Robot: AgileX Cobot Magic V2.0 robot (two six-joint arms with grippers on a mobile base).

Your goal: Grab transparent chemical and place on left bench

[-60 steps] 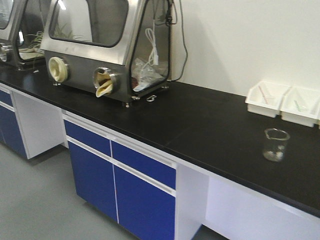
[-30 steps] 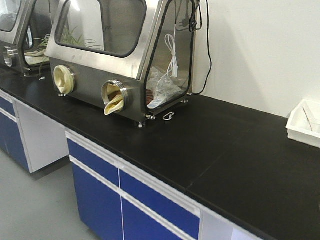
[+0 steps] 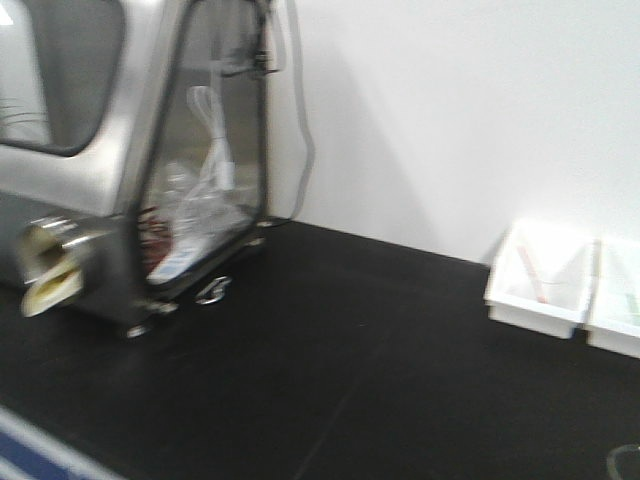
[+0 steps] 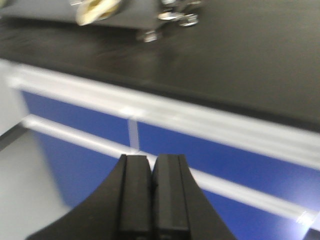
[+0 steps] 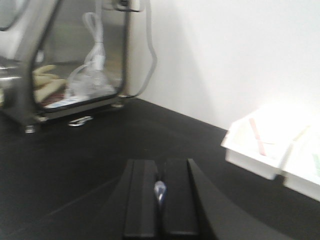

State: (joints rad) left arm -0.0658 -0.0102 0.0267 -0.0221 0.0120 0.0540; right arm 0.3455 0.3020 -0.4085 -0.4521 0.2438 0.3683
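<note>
Left gripper (image 4: 152, 200): pads pressed together, nothing between them. It sits above the worktop level. Straight ahead of it are the blue drawer fronts (image 4: 80, 120) and the white front edge of the left bench (image 4: 250, 50). The foot of the steel glove box (image 4: 145, 20) is ahead and up-left of it, on the benchtop.

Right gripper (image 5: 160, 200): pads closed too. A small pale-blue glint shows in the seam between them, and what it is cannot be told. This gripper is above the black benchtop. The glove box is ahead-left of it. A white bin (image 5: 260, 150) with a red stick (image 5: 256, 135) lying in it is ahead-right, against the white wall (image 5: 225, 50). A second bin (image 5: 307, 170) touches the first on its far-right side and is cut off by the frame.

Transparent chemical (image 3: 627, 462): neither wrist view shows it. In the front view only a clear curved rim shows at the bottom-right corner. It stands on the bench, nearer the camera than the bins and apart from them. It is cropped and blurred, so no stick can be made out. Neither gripper is touching it.

All views are motion-blurred.
</note>
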